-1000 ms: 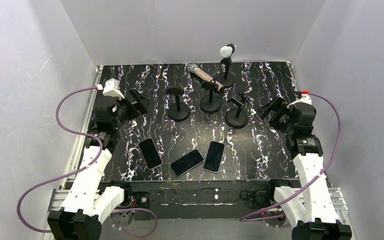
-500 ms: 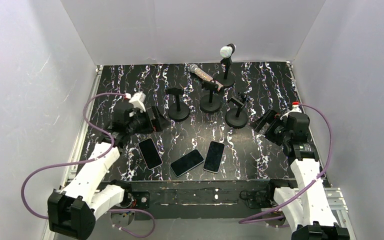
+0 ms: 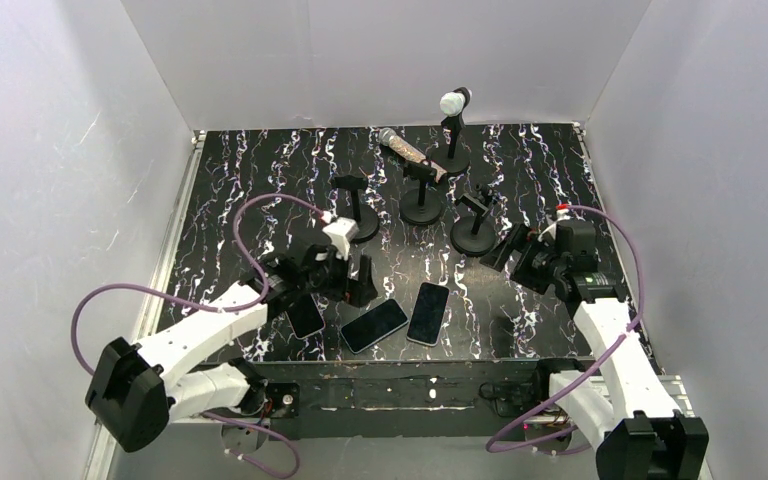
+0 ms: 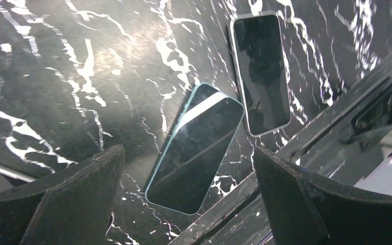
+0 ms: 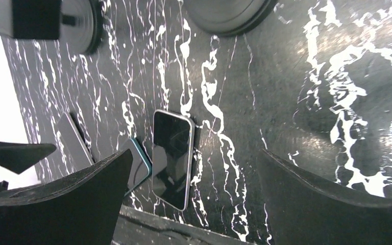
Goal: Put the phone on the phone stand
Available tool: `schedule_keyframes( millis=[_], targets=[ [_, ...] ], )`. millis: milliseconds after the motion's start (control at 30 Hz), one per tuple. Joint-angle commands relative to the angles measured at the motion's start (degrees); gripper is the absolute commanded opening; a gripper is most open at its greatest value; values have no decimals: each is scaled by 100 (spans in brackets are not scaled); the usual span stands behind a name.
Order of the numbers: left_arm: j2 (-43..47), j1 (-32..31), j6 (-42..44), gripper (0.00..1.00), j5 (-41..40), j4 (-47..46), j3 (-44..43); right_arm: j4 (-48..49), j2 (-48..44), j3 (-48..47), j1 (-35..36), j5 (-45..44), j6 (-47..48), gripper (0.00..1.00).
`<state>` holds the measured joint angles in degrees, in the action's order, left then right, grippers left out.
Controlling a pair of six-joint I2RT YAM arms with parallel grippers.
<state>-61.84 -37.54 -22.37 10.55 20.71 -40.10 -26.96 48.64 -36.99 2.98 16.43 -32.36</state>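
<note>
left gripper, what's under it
Below the open left gripper lies the teal-edged phone, fully visible. Its arm covers the far end of the leftmost phone.

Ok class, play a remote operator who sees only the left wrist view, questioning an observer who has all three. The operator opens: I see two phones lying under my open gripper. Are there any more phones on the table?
Observer: Yes. A third phone lies to their left in the top view, partly hidden under the left arm.
Operator: Where could a phone go?
Observer: Further back, three stands are bare: the left stand, the middle stand and the right stand.
Operator: What is the other arm doing?
Observer: The right gripper is open and holds nothing, close beside the right stand.
</note>
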Motion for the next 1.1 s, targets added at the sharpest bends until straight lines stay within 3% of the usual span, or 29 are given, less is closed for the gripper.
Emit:
schedule_keyframes(
  millis=[0,267,900,1067],
  targets=[
    [-232,-761,762,98,-515,-12,-101,178,251,71,370,138,23,100],
    [-1489,-1642,1059,98,-1230,375,-512,207,687,-33,664,64,73,100],
    [-3048,-2227,919,98,-1771,742,-1144,171,983,-124,695,89,166,100],
    [-3348,-2245,767,83,-1864,800,-1232,112,1005,-221,695,122,246,100]
  ],
)
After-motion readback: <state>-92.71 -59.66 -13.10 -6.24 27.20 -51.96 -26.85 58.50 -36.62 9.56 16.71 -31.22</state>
